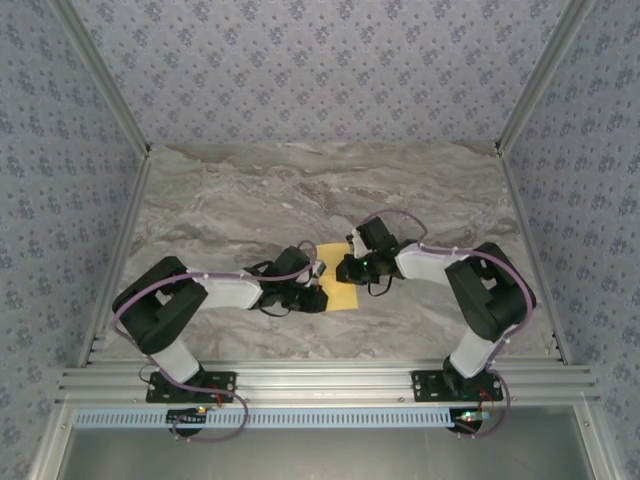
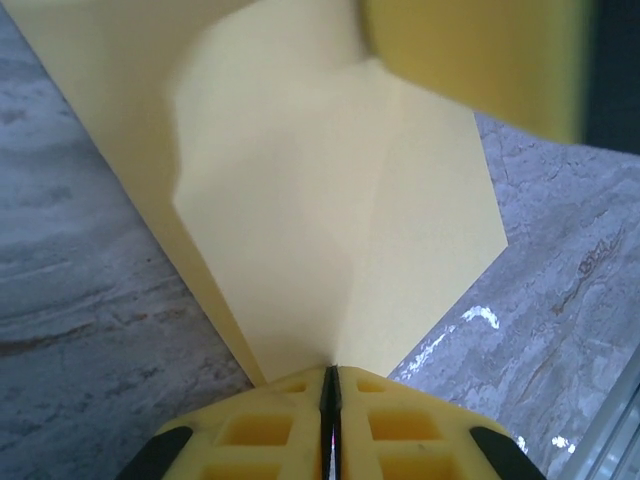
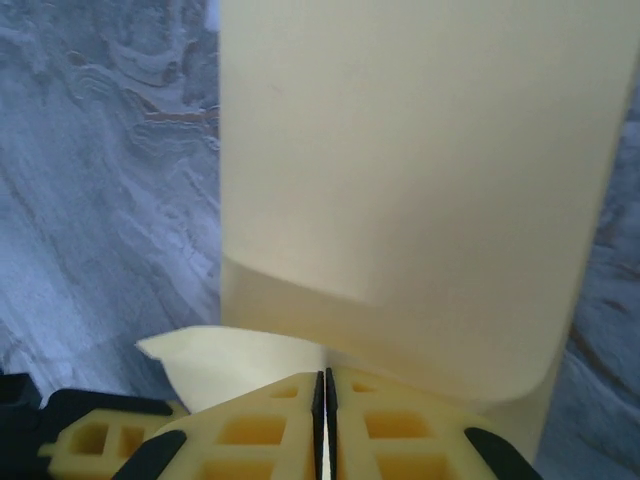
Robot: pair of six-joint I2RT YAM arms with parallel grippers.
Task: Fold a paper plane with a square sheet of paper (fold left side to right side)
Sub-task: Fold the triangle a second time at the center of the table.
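Note:
The square sheet of paper [image 1: 341,296] lies yellow-orange on the marble table [image 1: 250,200] between the two arms, partly folded with creases. My left gripper [image 1: 317,290] comes in from the left and is shut on a pointed corner of the paper [image 2: 330,200]; its jaws [image 2: 330,372] are pressed together with the sheet fanning out ahead. My right gripper [image 1: 346,268] reaches from the right, shut [image 3: 324,376] on an edge of the paper [image 3: 400,180], which is lifted and curls over in front of it. Part of the sheet is hidden under both grippers.
An aluminium rail [image 1: 320,380] runs along the near edge by the arm bases. Patterned walls enclose the back and sides. Bare marble stretches behind the paper [image 1: 300,190]. A yellow finger of the other gripper [image 2: 470,60] looms over the sheet.

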